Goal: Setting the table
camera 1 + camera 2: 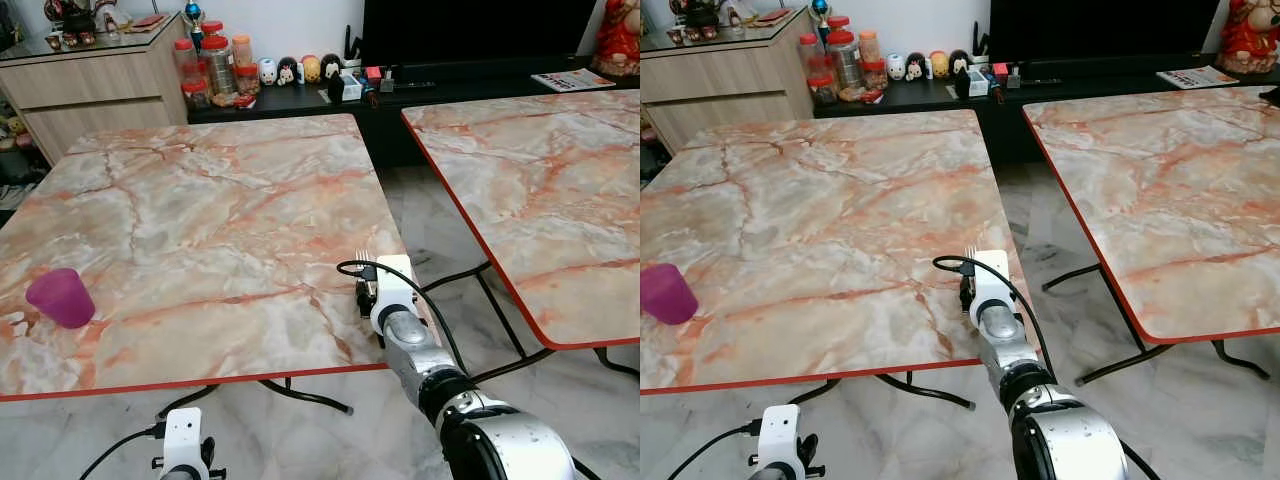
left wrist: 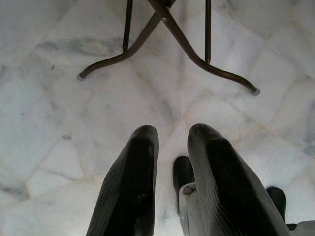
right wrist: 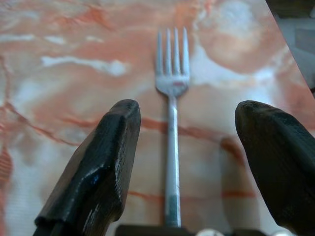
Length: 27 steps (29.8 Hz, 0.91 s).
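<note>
two black fingers of the right claw (image 3: 179, 162) stand wide apart, released, over a slim silver metal fork (image 3: 172, 123) that lies flat on the pink-and-cream marbled tabletop (image 1: 200, 220) between them, its tines pointing away from the wrist. neither finger touches the fork. from the head, the fork's tines peek out just past the claw, near the tabletop's right-hand red edge and toward its front corner.

as a judgement, the fork is set down and let go, so that piece of the setting looks done. a translucent purple plastic cup (image 1: 61, 297) stands upright far off at the left front of the same tabletop, well apart from the fork. no plate, knife or spoon lies on it, so most of the setting seems left to do. a second marbled tabletop (image 1: 540, 190) to the right carries a dark object at its far right.

the left claw (image 2: 170, 167) hangs idle below the tabletop, over the pale marble floor (image 2: 59, 98), its fingers nearly together with a narrow gap, grasping nothing.

jars and small figures on the dark sideboard (image 1: 300, 98) carry labels too small to read.
</note>
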{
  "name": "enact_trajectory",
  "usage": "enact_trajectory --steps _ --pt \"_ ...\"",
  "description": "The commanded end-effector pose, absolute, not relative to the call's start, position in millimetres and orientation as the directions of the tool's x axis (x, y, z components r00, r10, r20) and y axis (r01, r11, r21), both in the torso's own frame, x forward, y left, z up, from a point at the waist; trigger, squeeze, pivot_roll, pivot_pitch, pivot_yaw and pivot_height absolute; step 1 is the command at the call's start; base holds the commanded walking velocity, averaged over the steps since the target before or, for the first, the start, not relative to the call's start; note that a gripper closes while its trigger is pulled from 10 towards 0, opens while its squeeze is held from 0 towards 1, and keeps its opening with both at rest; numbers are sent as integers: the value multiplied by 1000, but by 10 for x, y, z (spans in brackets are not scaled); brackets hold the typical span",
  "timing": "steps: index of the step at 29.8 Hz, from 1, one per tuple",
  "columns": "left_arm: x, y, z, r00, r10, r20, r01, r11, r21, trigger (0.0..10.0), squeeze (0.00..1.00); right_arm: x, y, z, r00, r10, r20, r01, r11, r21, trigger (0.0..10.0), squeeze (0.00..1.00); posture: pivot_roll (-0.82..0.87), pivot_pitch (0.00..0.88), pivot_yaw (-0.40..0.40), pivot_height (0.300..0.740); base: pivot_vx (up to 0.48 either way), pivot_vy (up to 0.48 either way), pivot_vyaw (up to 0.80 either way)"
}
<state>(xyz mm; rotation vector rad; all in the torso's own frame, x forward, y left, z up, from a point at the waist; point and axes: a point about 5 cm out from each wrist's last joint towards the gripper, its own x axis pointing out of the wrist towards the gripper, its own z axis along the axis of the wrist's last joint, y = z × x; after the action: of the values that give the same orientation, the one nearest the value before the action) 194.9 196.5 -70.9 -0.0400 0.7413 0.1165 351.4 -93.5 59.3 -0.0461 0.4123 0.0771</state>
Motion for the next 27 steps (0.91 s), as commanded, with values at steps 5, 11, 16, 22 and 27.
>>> enact_trajectory --steps 5,11,16,22,27 --pt "1906 1957 -735 719 97 -688 -134 991 0 10000 0 3543 -845 645 911 91 -403 -118 992 -43 10000 0 62 0 21 728 0 0 0" --pt "1904 1938 -740 718 91 -690 -135 991 -9 10000 0 3508 -827 595 901 94 -424 -131 990 -59 10000 0 68 0 14 728 0 0 0" --pt "1899 1932 -745 715 84 -694 -132 991 -16 10000 0 3473 -815 545 892 99 -441 -144 987 -70 10000 0 71 0 14 728 0 0 0" --pt "1888 1934 -751 712 76 -698 -129 991 -24 10000 0 3433 -821 488 883 94 -460 -145 986 -77 10000 0 73 0 14 728 0 0 0" --pt "1883 1923 -756 710 67 -701 -124 992 -31 10000 0 3389 -854 420 873 76 -482 -132 988 -83 10000 0 73 0 14 728 0 0 0"
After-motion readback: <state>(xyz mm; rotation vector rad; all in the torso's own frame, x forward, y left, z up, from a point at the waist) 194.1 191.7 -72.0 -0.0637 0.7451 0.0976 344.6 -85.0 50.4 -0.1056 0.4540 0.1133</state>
